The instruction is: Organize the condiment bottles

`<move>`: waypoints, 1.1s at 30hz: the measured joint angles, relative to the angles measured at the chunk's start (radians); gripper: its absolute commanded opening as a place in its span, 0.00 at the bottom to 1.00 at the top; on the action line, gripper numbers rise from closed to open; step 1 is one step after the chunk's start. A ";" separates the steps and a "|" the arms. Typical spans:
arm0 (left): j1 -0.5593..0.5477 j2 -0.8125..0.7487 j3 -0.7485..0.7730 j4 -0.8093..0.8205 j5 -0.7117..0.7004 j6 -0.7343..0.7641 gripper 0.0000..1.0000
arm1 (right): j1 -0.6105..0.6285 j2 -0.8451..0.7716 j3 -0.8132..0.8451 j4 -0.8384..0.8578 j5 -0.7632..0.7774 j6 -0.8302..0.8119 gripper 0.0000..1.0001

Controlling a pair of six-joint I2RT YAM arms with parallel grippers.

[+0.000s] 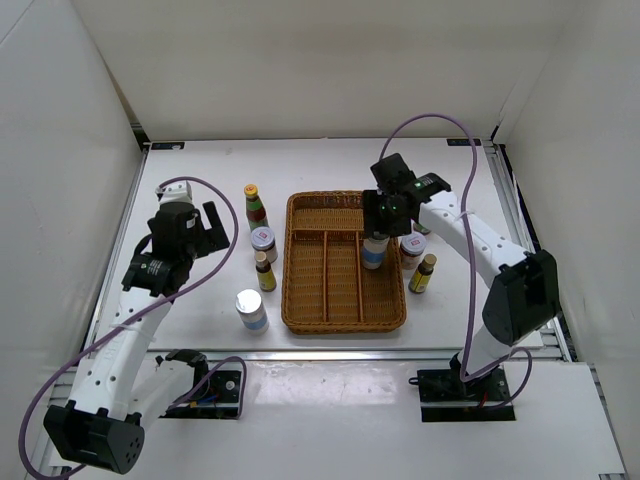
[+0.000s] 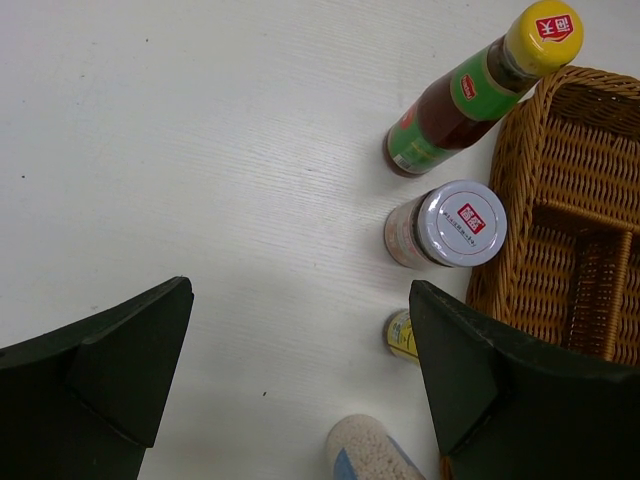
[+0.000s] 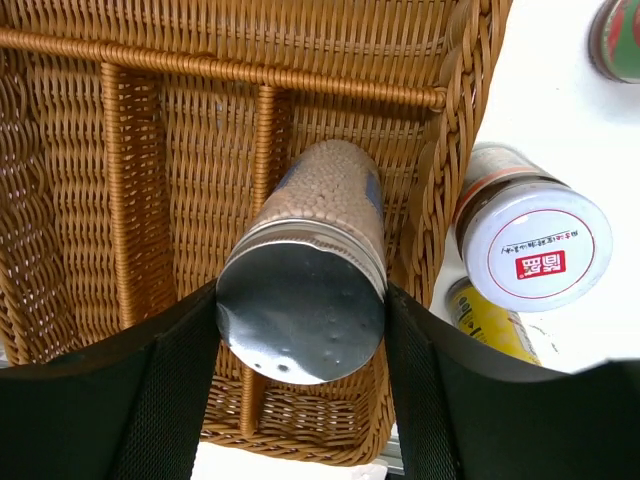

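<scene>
My right gripper (image 1: 385, 215) is shut on a silver-topped cylinder (image 3: 300, 310) and holds it in the right compartment of the wicker tray (image 3: 150, 150). I cannot tell whether it touches the tray floor. It also shows in the top view (image 1: 374, 250). Right of the tray stand a white-lidded jar (image 3: 535, 245), a small brown bottle (image 3: 490, 320) and a partly seen tall bottle (image 3: 618, 35). Left of the tray stand a tall yellow-capped bottle (image 2: 450, 100), a jar (image 2: 455, 225), a small brown bottle (image 2: 400, 335) and a second cylinder (image 2: 375, 450). My left gripper (image 2: 300, 370) is open and empty above the table beside them.
The wicker tray (image 1: 345, 262) has long divided compartments and a cross compartment at the back. White walls close in the table on three sides. The right arm's cable loops above the tray's right edge.
</scene>
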 measured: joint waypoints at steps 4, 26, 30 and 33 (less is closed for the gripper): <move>0.000 0.002 0.000 0.001 0.003 0.001 1.00 | 0.000 0.000 0.004 -0.007 0.000 -0.007 0.82; -0.129 -0.077 0.009 -0.141 0.329 -0.080 1.00 | 0.003 -0.436 -0.034 -0.115 0.106 -0.062 1.00; -0.139 -0.058 0.052 -0.225 0.372 -0.122 1.00 | 0.003 -0.415 -0.035 -0.119 0.109 -0.062 1.00; -0.164 -0.008 0.070 -0.287 0.384 -0.156 1.00 | 0.003 -0.407 -0.035 -0.119 0.109 -0.062 1.00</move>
